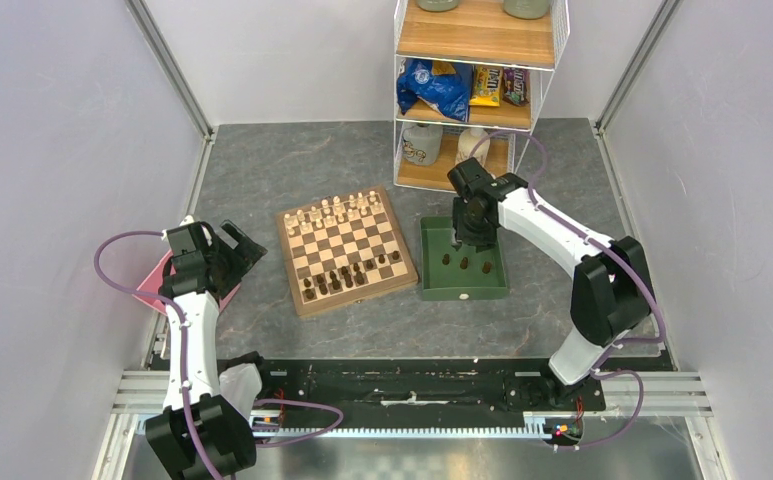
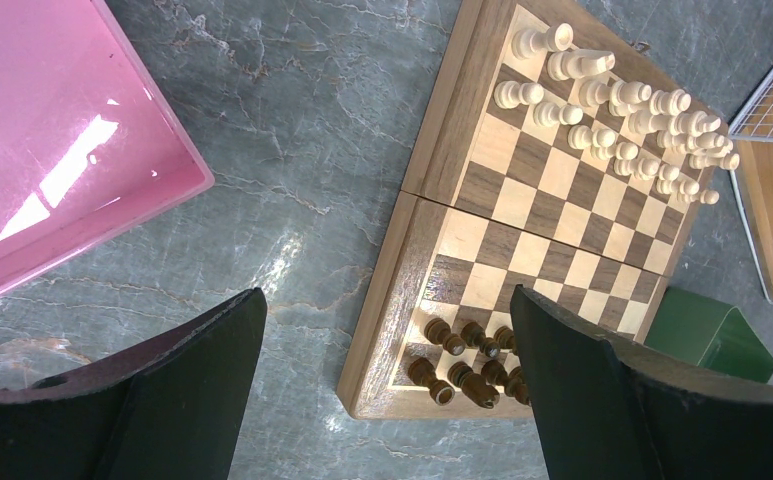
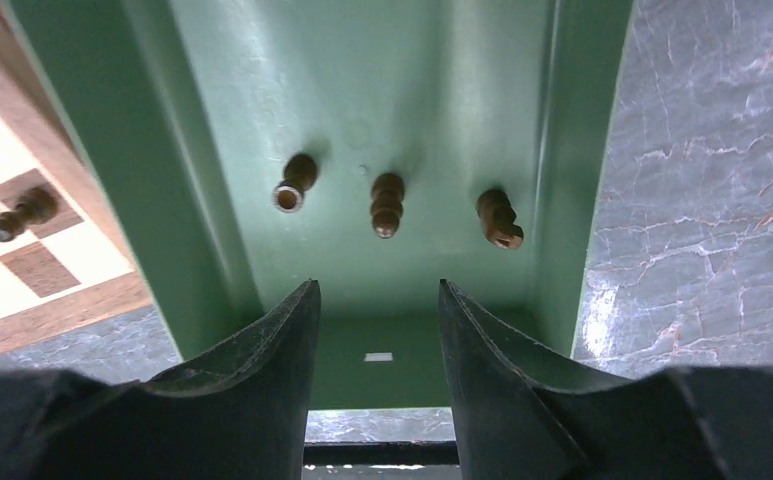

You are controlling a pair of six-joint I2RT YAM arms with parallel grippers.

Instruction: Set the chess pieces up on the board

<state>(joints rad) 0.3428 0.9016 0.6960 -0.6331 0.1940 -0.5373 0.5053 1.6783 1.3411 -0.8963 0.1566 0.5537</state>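
No text is legible; the snack packets' (image 1: 432, 88) print is too small.

Bright, even light from above fills the top view. The grey tabletop (image 1: 262, 170) looks flat, and the shadows under the arms are soft and faint.

In the left wrist view a hard white glare patch sits on the pink tray (image 2: 62, 100). A paler sheen lies on the tabletop beside the left edge of the board (image 2: 440, 150). The left pincer (image 2: 384, 300) is near-black and soft-edged, too close to the lens to be sharp.

In the right wrist view the floor of the green tray (image 3: 412, 80) shines dully. The chess pieces (image 3: 387, 203) standing on it throw short, weak shadows, and the right pincer (image 3: 377, 295) is dark and blurred. Glare streaks the tabletop along the tray's right side.
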